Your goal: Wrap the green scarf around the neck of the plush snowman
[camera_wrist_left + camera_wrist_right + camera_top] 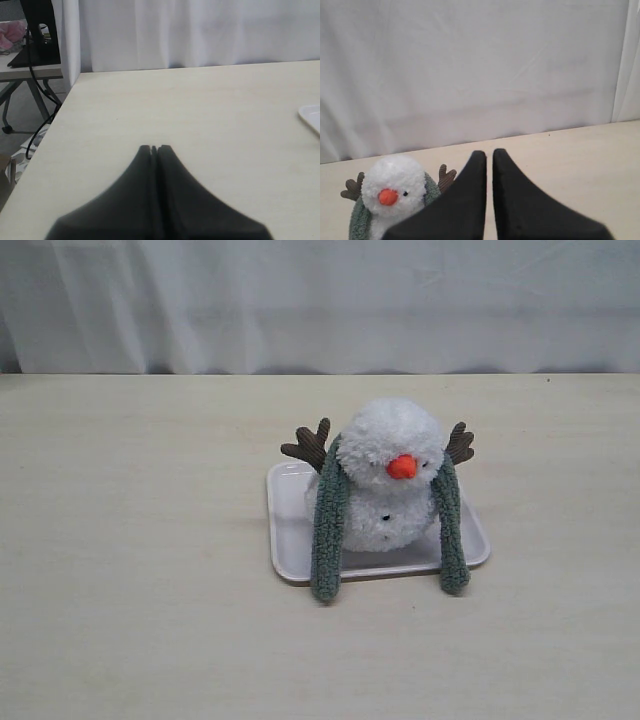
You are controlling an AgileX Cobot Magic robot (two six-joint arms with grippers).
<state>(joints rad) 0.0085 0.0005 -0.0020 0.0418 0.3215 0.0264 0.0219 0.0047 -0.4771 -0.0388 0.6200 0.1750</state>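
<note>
The green scarf (328, 530) lies behind the plush snowman (392, 440) on the tray (288, 540) mid-desk. Both ends hang toward six o'clock, ready for crossing, I'd guess. The left fingers (145, 167) and right fingers (476, 175) are clenched empty, well clear.

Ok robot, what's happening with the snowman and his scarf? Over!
Left hand shut, empty. Right hand shut, empty. Fuzzy sage-green scarf hung round back of fluffy white plush snowman, both ends loose in front. Nothing blocking.

White plush snowman (385, 440), orange nose (402, 467), sage-green ribbed scarf (328, 530), white tray (288, 525).
</note>
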